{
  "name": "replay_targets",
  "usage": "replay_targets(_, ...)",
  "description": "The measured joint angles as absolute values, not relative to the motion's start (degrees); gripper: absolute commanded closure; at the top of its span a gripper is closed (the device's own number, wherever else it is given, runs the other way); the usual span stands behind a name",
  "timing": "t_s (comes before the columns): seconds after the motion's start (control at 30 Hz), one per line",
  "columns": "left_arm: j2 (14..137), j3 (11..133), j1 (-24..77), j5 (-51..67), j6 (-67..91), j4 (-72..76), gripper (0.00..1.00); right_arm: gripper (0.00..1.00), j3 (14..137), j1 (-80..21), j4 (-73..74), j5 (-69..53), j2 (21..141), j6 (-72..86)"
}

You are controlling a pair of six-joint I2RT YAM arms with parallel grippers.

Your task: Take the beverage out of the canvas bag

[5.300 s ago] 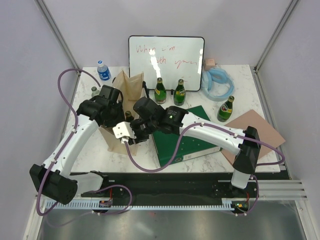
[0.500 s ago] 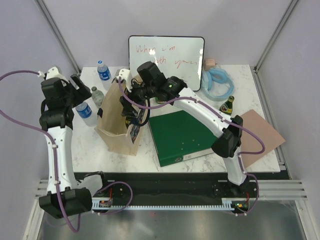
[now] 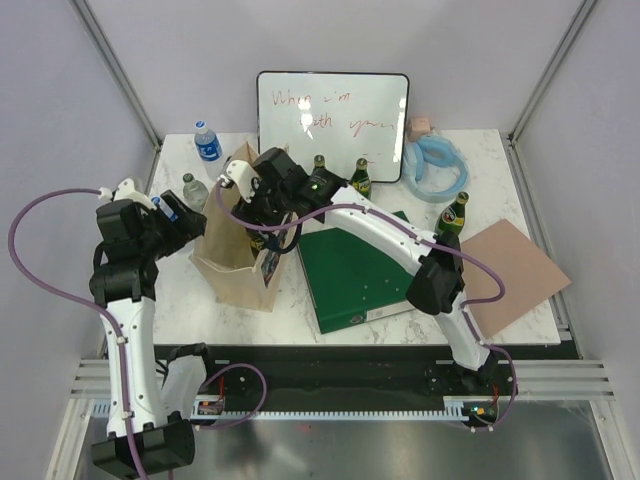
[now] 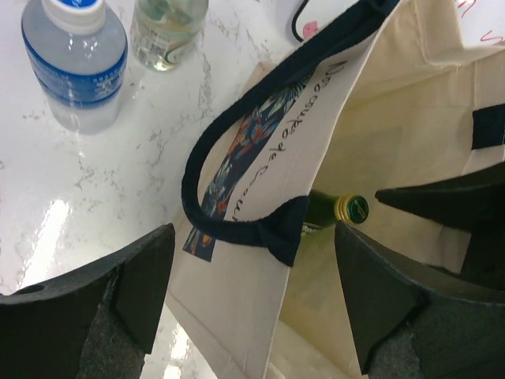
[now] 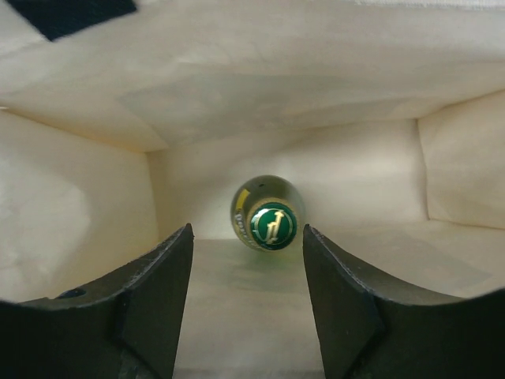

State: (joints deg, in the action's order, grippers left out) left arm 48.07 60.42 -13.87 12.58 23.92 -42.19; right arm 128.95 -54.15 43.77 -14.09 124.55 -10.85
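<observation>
One beverage sits in my feed: a green glass bottle [image 5: 268, 215] with a green and gold cap, leaning well over inside the canvas bag [image 3: 238, 262], close to its back wall. From the left wrist view I see its neck and cap [image 4: 338, 210] just inside the bag's rim. The bag is a tall beige tote, upright on the marble table [image 3: 480, 150], with a dark strap handle [image 4: 207, 170] looping over the side that carries a colourful print [image 4: 241, 154] and a line of script. My right gripper [image 5: 246, 237] is lowered into the bag's mouth, fingers apart on either side of the cap, above it and touching nothing. My left gripper [image 4: 252, 272] hangs spread wide over the printed side and the strap, gripping nothing. The strap lies across the near edge of the opening, and the right arm fills most of the mouth. Near the bag stand a blue-labelled water bottle [image 4: 75, 63] and a small clear bottle [image 4: 166, 28]. Behind are a whiteboard [image 3: 333, 125] and more green bottles [image 3: 360, 182]; a green binder [image 3: 365, 275] lies just beside the bag.
</observation>
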Motion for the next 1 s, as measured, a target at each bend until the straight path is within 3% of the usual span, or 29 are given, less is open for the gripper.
replay_targets(0.37,44.5,57.7,-13.9,15.7,25.1,-44.3,0.12,0.53,129.0,-54.2,43.8,-9.3,127.1,-12.1)
replay_targets(0.63,44.4,56.9,-13.9,16.6,25.6,-44.5,0.12,0.73,129.8,-54.5,44.2,-9.3,128.0,-12.8)
replay_targets(1.0,44.4,56.9,-13.9,16.8,25.6,-44.5,0.12,0.52,131.5,-54.5,44.3,-10.4,129.2,-13.4)
